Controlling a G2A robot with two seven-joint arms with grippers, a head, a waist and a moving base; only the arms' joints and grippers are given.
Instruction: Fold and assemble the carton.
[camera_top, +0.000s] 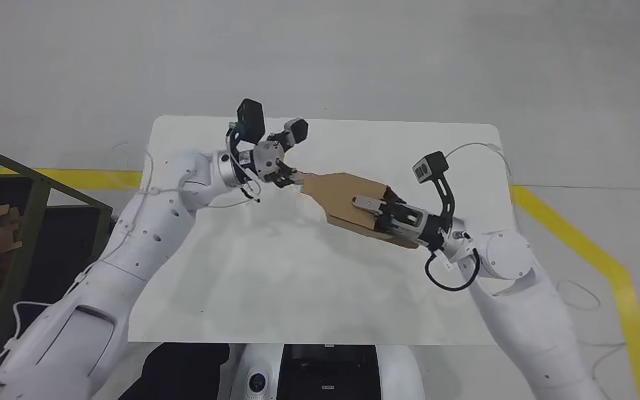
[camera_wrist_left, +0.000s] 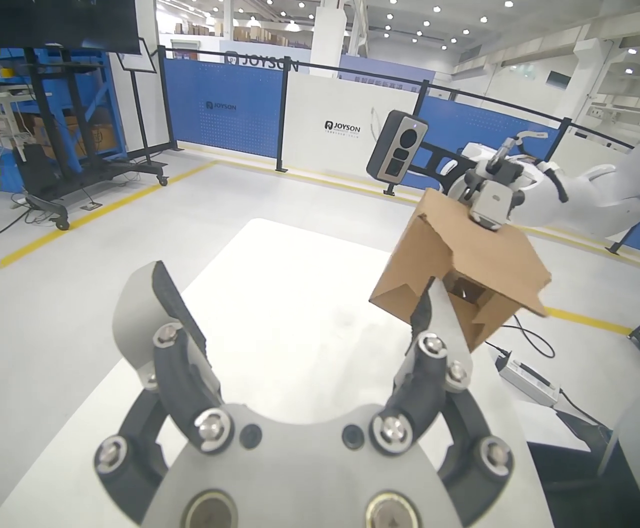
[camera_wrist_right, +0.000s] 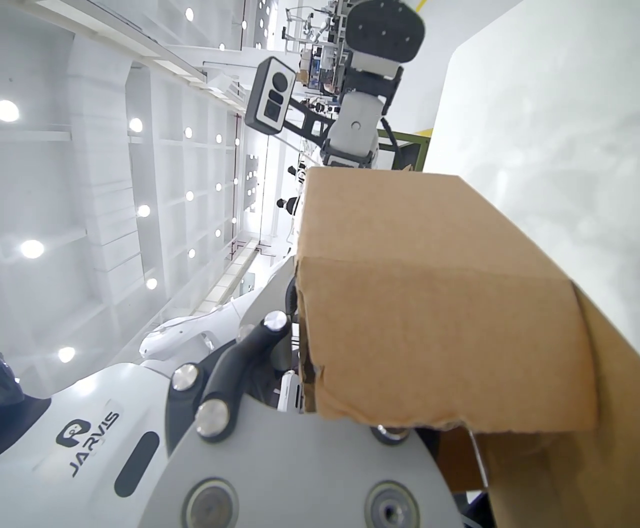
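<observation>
Gripping brown cardboard carton (camera_top: 340, 190) over white tabletop (camera_top: 300, 290) in right gripper (camera_top: 368, 206) fingers; touching its flaps with wide-open left gripper (camera_wrist_left: 297, 280).

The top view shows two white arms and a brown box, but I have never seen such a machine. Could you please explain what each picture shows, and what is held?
This is a robot with two arms, each ending in a claw. The top view looks down from a camera above the arms onto a white table. The other two pictures come from small cameras on the wrists, so each shows its own claw up close. The brown thing is a cardboard carton, partly folded, with one end not yet closed. The right claw grips it by one wall. The left claw is open wide, and one of its fingers is at the flaps of the open end.
</observation>
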